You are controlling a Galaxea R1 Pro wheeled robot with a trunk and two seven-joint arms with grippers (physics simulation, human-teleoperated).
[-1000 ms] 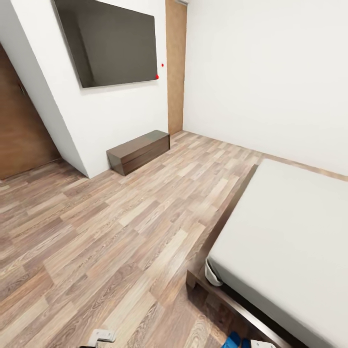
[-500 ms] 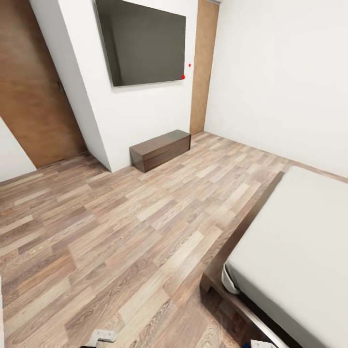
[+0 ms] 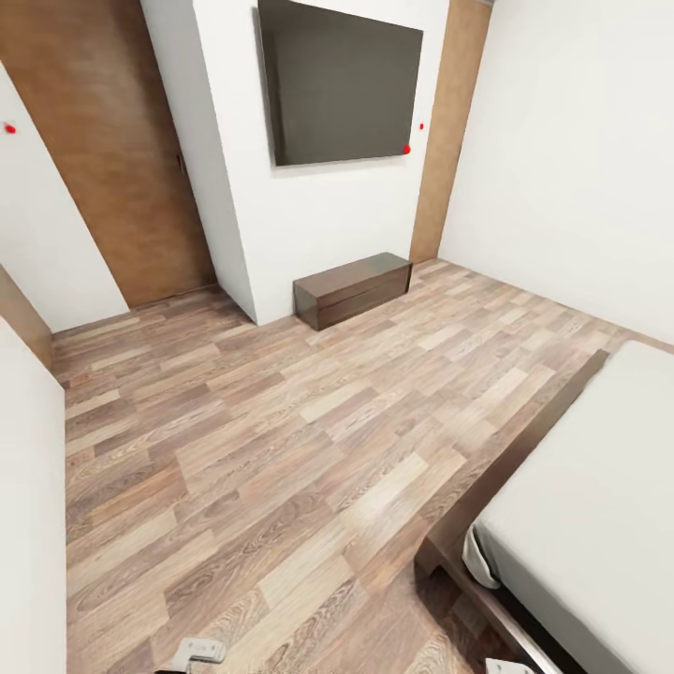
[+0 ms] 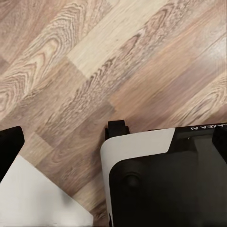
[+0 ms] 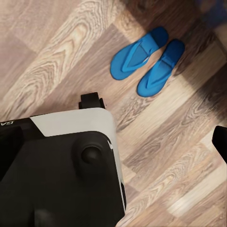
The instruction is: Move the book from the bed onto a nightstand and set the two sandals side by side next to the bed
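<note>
Transit across the bedroom's wood-plank floor [image 3: 281, 449]: the two blue sandals [image 5: 147, 60] lie side by side below my right wrist near the bed [image 3: 599, 524] (pincer states I cannot tell), so next I must seek the book.

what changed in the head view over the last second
The whole head view swung left, so the camera turned and the room's things did not move: the TV, the long low cabinet and the bed slid rightward in frame, and more of the brown door came in. Nothing was grasped or released.
</note>
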